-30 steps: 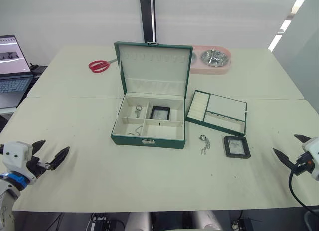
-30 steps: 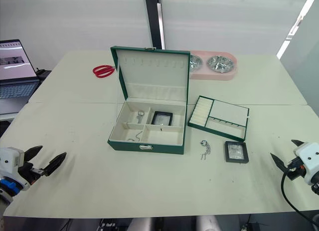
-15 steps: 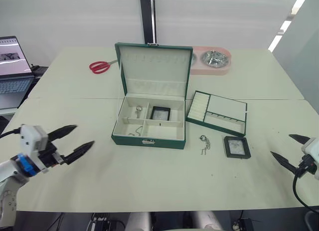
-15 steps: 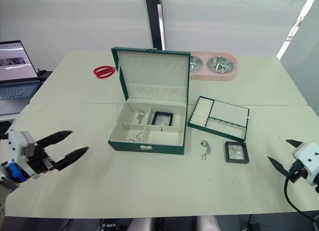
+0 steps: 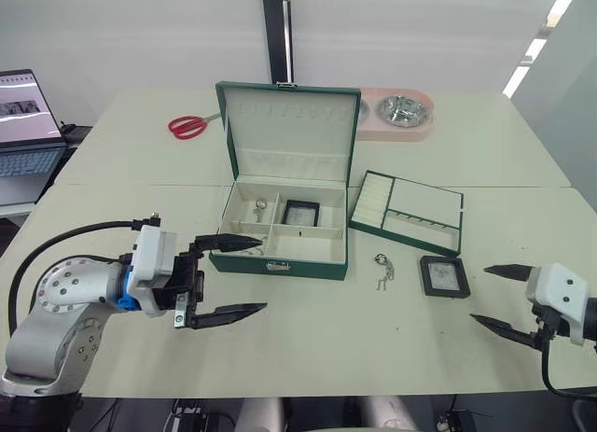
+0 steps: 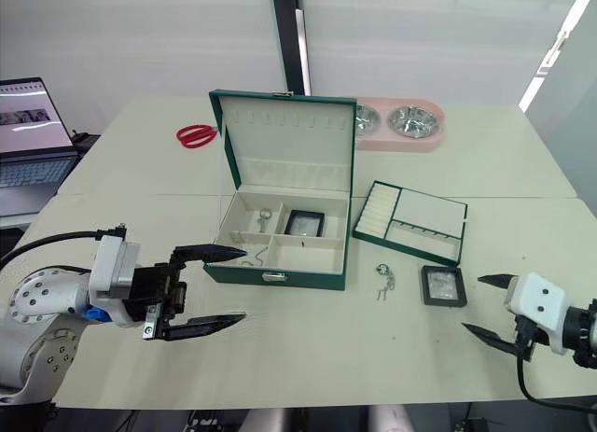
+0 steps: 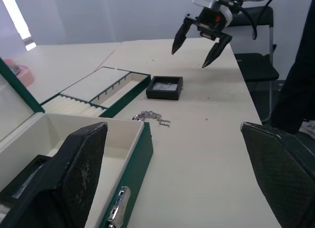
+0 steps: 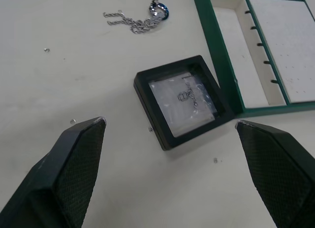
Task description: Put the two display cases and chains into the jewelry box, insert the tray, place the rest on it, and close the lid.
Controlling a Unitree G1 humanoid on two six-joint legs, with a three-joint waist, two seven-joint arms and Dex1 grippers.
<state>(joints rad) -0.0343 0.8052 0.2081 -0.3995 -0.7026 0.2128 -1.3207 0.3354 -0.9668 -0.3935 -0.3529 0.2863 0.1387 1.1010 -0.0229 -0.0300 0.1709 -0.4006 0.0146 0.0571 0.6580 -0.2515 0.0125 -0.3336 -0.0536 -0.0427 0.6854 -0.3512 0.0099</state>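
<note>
One black-framed display case with a pale window lies flat just ahead of the spread right gripper fingers.

You can't really make out the chains in the jewelry box, and the laptop gets cut off at the edge.

No readable text, label or number shows anywhere; the laptop screen's content is illegible.

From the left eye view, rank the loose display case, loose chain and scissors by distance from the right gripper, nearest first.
From the right gripper:
1. Display case, on the table just ahead of it.
2. Chain, beside the box's front corner.
3. Scissors, far across, behind the box.
</note>
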